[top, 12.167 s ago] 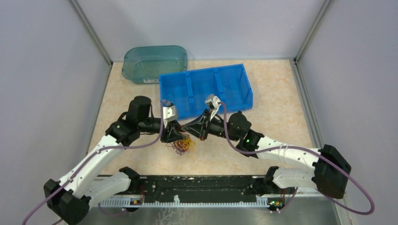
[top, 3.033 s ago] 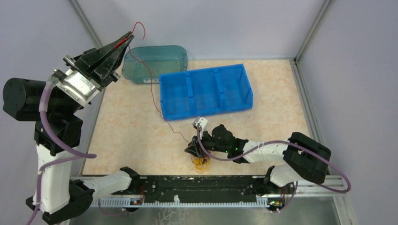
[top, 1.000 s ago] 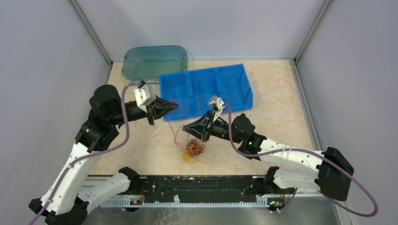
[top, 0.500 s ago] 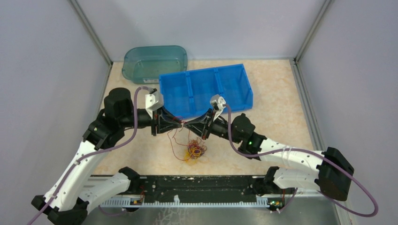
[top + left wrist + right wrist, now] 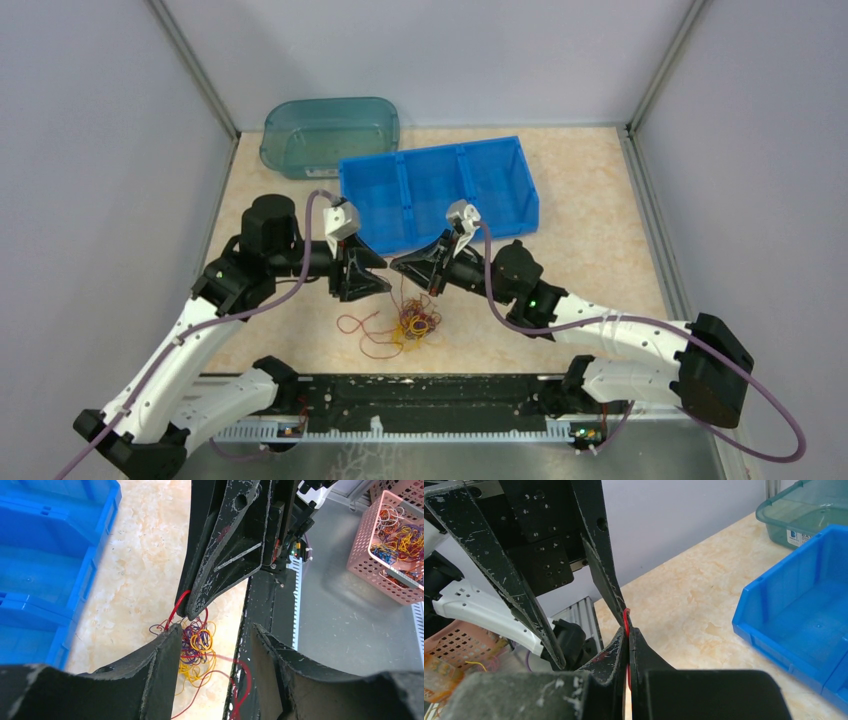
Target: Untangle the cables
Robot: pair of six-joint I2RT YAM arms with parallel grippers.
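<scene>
The cables form a small red, purple and yellow clump [image 5: 418,325] on the table, also seen in the left wrist view as a clump [image 5: 197,645]. A loose red strand [image 5: 360,337] lies curled on the table to its left. My right gripper [image 5: 394,265] hangs above the clump, shut on a red cable [image 5: 626,617] that runs down into it. My left gripper [image 5: 386,284] faces it tip to tip, open with nothing between its fingers [image 5: 165,650]. In the left wrist view the right gripper [image 5: 192,614] sits just beyond my left gripper's tips.
A blue three-compartment bin [image 5: 520,180] stands behind the grippers, with a teal tub [image 5: 330,135] further back left. A black rail [image 5: 420,400] runs along the front edge. A pink basket [image 5: 367,540] holding more wires sits beyond the rail.
My left gripper came down and right from the blue bin to meet the right gripper, then opened. The red strand it held has dropped onto the table. The right gripper stays shut.
</scene>
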